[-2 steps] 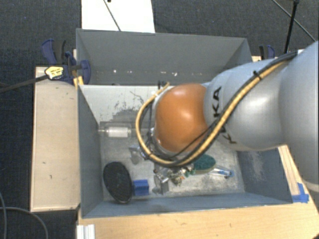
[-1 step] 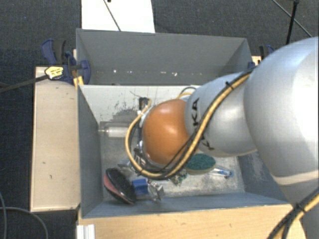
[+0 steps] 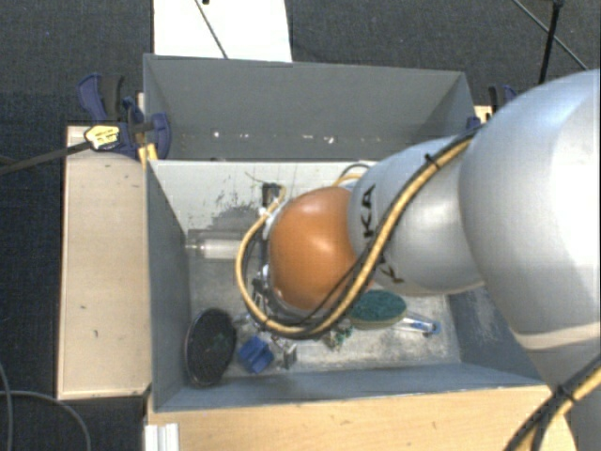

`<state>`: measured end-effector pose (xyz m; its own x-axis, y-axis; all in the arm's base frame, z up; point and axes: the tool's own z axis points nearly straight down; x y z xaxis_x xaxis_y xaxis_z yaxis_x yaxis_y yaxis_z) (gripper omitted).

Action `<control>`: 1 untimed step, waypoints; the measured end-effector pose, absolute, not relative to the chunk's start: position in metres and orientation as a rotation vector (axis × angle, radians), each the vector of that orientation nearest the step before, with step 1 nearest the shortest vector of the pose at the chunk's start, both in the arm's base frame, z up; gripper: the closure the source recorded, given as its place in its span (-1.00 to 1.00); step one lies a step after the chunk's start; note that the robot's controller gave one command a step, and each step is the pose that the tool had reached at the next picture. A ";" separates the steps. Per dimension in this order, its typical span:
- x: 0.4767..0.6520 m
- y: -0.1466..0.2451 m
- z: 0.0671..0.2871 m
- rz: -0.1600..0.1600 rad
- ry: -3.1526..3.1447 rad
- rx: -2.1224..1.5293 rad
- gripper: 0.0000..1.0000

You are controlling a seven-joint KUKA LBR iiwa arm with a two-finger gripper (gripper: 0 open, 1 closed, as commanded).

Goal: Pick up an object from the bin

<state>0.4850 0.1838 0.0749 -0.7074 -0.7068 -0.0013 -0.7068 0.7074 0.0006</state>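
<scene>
My gripper [image 3: 279, 344] pokes out below the arm's orange cover, low over the front left part of the bin floor. A small blue block [image 3: 254, 353] lies right beside it on the left, close to or touching it. A black round disc [image 3: 208, 346] leans in the front left corner. A small green bit [image 3: 334, 337] lies just right of the gripper.
A clear plastic tube [image 3: 212, 246] lies against the left wall further back. A teal round pad [image 3: 379, 305] and a clear pen-like stick with a blue end [image 3: 419, 326] lie at the front right. The arm covers the bin's middle and right.
</scene>
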 end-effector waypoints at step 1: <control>0.492 0.184 0.198 0.000 2.912 -1.148 1.00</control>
